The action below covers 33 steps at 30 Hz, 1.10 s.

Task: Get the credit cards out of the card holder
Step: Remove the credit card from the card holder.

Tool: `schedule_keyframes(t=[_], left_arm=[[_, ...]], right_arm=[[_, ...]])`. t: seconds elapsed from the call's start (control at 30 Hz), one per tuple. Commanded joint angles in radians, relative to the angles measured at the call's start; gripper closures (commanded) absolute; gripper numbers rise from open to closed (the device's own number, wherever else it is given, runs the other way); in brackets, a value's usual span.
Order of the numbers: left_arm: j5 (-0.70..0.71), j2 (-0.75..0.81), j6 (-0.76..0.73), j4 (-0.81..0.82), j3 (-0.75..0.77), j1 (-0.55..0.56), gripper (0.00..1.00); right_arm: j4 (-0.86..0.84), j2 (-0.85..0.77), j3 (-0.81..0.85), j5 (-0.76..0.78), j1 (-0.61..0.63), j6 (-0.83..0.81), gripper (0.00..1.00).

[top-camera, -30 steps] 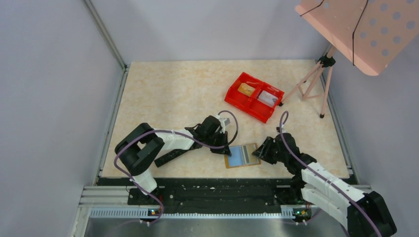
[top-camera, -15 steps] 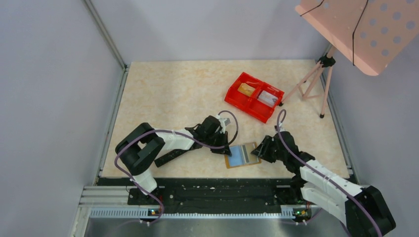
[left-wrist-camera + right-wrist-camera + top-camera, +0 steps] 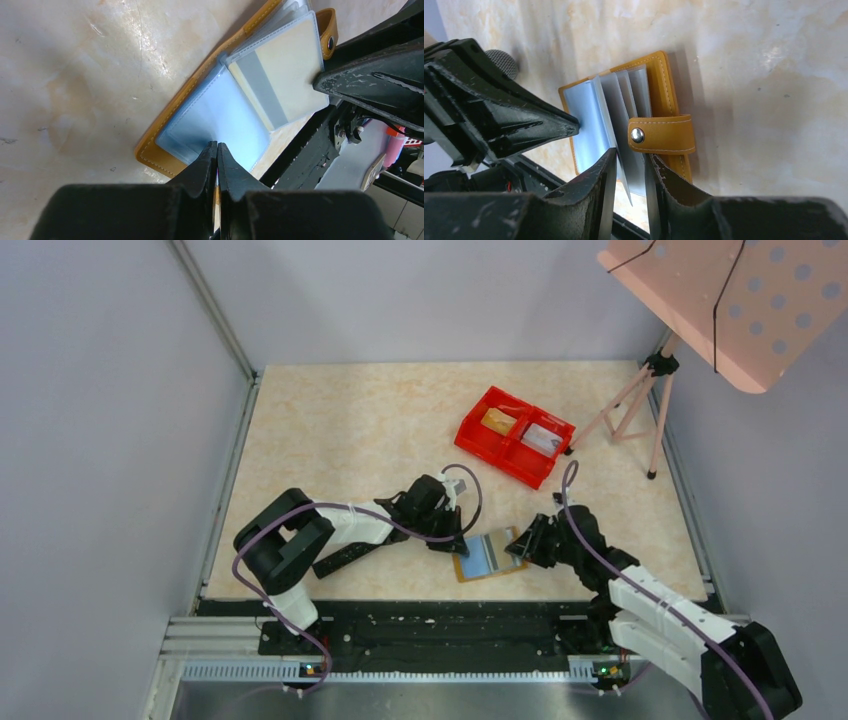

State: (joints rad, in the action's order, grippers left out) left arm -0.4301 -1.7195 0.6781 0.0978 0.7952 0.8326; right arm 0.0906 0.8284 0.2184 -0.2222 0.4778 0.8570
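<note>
**Open card holder between two grippers, seen from above and from both wrists.** The card holder (image 3: 490,556) is laid open on the table (image 3: 350,440) near its 6 o'clock edge. Its long axis is set roughly from 9 to 3 o'clock, with the right end tilted slightly towards 2.

The left gripper (image 3: 449,540) is placed at the holder's 9 o'clock end. In the left wrist view its jaws are pressed together, with the tips set on the pale blue sleeve (image 3: 220,120). Whether anything thin is nipped between them cannot be told.

The right gripper (image 3: 519,548) is placed at the 3 o'clock end, by the snap tab (image 3: 663,135). Its jaws are narrowly spread, and the free edges of the clear sleeves (image 3: 626,100) are straddled by its fingertips (image 3: 605,170). Contact with the sleeves cannot be confirmed.

A cream credit card (image 3: 280,75) with a grey stripe is seen inside the upper sleeve, on the side nearer the right gripper. The extraction is therefore judged to fall to the right arm, with a pull towards 3 o'clock while the 9 o'clock half is pinned.

The red tray (image 3: 497,454) lies towards 12 o'clock, well apart from the holder. It holds a yellow card (image 3: 497,421) and a grey card (image 3: 541,439).
</note>
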Motion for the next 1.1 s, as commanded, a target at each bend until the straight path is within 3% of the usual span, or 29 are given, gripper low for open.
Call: schedule_keyframes(t=[0.0, 0.57, 0.8, 1.07], left_arm=[[0.022, -0.022, -0.022, -0.026, -0.030, 0.005, 0.92], [0.019, -0.024, -0.014, -0.021, -0.030, 0.005, 0.92], [0.024, -0.018, -0.018, -0.026, -0.032, 0.005, 0.92], [0.025, -0.019, -0.018, -0.027, -0.031, 0.005, 0.92]], right_arm=[[-0.075, -0.032, 0.008, -0.076, 0.010, 0.012, 0.73], [-0.083, -0.029, 0.019, -0.095, 0.013, 0.012, 0.70], [0.076, -0.059, 0.078, 0.019, 0.016, -0.053, 0.64], [0.060, -0.041, 0.100, 0.018, 0.015, -0.078, 0.64]])
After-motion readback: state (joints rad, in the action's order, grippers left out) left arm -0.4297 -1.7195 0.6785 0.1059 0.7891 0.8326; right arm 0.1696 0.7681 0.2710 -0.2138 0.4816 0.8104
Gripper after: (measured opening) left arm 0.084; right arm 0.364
